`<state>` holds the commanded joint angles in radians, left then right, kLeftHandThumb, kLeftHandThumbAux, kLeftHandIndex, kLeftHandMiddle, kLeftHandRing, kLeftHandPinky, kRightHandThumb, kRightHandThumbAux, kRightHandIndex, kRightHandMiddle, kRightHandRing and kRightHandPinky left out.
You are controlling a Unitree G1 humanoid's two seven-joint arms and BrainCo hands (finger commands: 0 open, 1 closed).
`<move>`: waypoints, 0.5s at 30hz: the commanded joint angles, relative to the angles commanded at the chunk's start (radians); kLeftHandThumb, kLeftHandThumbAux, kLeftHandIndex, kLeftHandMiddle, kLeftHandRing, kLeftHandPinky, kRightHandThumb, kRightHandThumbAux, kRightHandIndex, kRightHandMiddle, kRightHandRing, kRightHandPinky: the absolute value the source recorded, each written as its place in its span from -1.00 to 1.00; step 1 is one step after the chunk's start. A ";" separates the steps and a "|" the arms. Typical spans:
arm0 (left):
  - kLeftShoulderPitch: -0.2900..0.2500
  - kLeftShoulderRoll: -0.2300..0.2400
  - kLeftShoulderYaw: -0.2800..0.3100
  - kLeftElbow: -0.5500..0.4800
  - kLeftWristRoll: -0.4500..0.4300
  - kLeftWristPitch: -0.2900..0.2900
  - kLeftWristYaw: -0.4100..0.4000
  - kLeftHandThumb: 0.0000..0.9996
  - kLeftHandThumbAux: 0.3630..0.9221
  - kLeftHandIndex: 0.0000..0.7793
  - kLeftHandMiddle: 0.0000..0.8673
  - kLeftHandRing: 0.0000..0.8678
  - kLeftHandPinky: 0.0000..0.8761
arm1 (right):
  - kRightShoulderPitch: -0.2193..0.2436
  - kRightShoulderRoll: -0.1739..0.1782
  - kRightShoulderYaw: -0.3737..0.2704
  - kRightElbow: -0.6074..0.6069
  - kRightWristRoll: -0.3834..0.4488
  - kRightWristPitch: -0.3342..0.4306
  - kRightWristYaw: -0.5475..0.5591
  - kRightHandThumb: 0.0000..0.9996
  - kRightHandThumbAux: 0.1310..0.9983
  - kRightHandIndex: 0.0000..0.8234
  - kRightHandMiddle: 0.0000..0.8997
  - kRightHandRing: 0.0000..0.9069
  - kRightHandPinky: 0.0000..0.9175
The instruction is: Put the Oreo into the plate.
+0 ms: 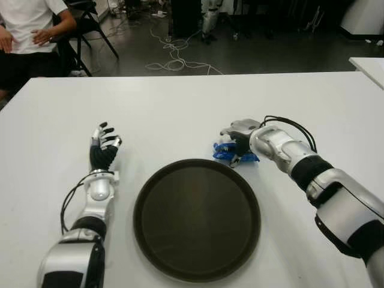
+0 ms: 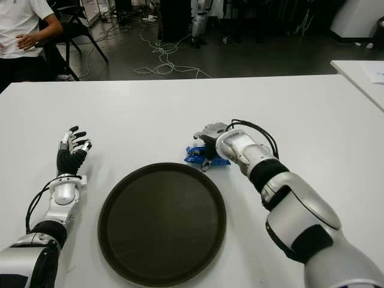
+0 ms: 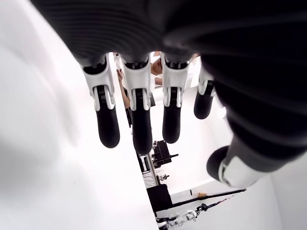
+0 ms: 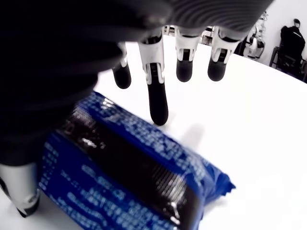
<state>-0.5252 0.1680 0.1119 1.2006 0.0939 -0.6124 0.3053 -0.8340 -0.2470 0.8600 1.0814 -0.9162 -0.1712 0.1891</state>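
Over the Oreo (image 4: 129, 177), right robot hand (image 1: 239, 139) hovers, uncurled.

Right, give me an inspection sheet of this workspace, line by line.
Surface: white table, bare apart from the items below.
Job's things: blue Oreo pack on the table just beyond the plate's far right rim; dark round plate holds nothing.
Clutter: nothing seen.
Hands: right hand over the Oreo pack, fingers extended, not closed on it; left hand left of the plate, fingers open, holding nothing.
Cables: black cables along the right wrist; white cords on the floor.
Surroundings: seated person at far left; second table at right.
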 joint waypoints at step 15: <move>0.003 -0.002 0.000 -0.004 0.001 -0.001 0.004 -0.38 0.00 -0.60 -0.44 -0.37 -0.29 | -0.009 -0.009 0.059 0.036 -0.038 -0.019 -0.019 -1.00 0.27 -0.96 -0.97 -1.00 -1.00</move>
<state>-0.5223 0.1657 0.1121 1.1966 0.0945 -0.6133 0.3093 -0.8431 -0.2559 0.9189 1.1175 -0.9540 -0.1900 0.1703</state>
